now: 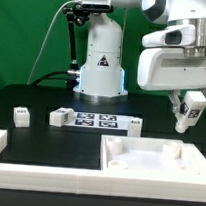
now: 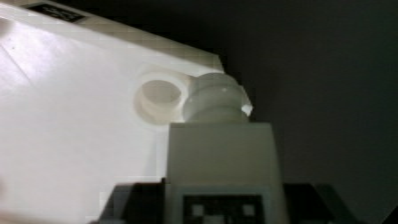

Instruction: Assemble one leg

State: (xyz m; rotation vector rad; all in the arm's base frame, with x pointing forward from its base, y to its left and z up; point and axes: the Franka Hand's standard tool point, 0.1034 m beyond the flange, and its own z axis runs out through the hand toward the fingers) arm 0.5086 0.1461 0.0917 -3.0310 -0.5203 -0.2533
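Observation:
My gripper (image 1: 188, 106) is shut on a chunky white leg (image 1: 188, 119) with a black-and-white tag, and holds it in the air above the far right corner of the large white tray-like part (image 1: 153, 146). In the wrist view the leg (image 2: 221, 140) sticks out from between the dark fingers (image 2: 135, 203) of the gripper (image 2: 222, 208). Its rounded tip sits close beside a round hole (image 2: 160, 97) in the large white part (image 2: 71, 130). I cannot tell whether the tip touches the part.
Three more small white tagged pieces lie on the black table: one (image 1: 21, 115) at the exterior view's left, one (image 1: 62, 116) beside the marker board (image 1: 96, 119), one (image 1: 135, 123) to its right. A white walled piece (image 1: 0, 143) lies front left. The robot base (image 1: 99, 61) stands behind.

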